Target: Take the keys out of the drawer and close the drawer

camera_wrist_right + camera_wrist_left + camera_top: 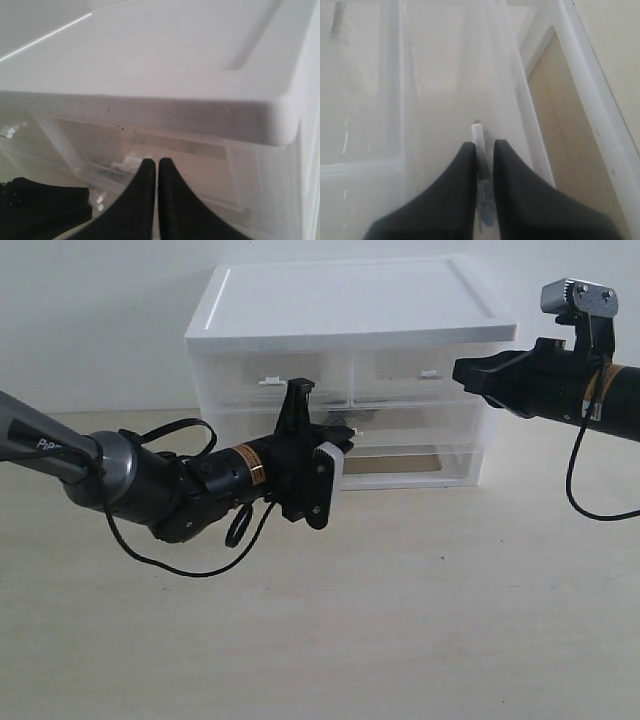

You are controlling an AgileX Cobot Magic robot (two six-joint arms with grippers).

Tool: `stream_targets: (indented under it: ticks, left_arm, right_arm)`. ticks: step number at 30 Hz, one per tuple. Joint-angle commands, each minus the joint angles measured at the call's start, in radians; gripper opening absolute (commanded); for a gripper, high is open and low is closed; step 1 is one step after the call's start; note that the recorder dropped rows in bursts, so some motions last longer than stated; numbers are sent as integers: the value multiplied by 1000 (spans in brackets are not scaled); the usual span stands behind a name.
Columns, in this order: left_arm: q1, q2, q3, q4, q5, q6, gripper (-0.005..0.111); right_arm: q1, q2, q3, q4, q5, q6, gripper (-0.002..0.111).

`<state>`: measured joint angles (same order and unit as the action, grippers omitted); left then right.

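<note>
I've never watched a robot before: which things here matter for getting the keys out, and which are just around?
In the job: wide drawer, its handle, left tool pinching it. Keys not clearly seen.
Just around: two small upper drawers, right tool, shut and empty.

Drawer [420, 432] translucent white; left claw [484, 150] black; table [400, 620] beige.

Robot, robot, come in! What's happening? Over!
Left claw pinching the drawer handle. Right claw shut, empty. Drawer looks closed. Keys not clearly visible. Over.
</note>
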<state>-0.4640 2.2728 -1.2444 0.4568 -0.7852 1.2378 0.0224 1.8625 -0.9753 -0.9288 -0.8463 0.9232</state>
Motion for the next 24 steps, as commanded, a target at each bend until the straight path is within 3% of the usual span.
stream_targets:
  ticks: [1, 7, 9, 16, 24]
  left_arm:
    - [0, 37, -7, -94, 22, 126, 8]
    - [-12, 37, -7, -179, -4, 150, 11]
    - [-29, 37, -5, -226, 1, 150, 7]
    - [-135, 37, 14, -534, 1, 375, 4]
    - [-246, 26, 108, -659, -37, 490, 4]
  right_arm:
    - [-2, 0, -4, -4, -2, -5, 0]
    - [-2, 0, -4, -4, -1, -10, 0]
    - [-2, 0, -4, -4, -1, -10, 0]
    - [-2, 0, -4, -4, 4, -13, 0]
    - [-2, 0, -4, -4, 4, -13, 0]
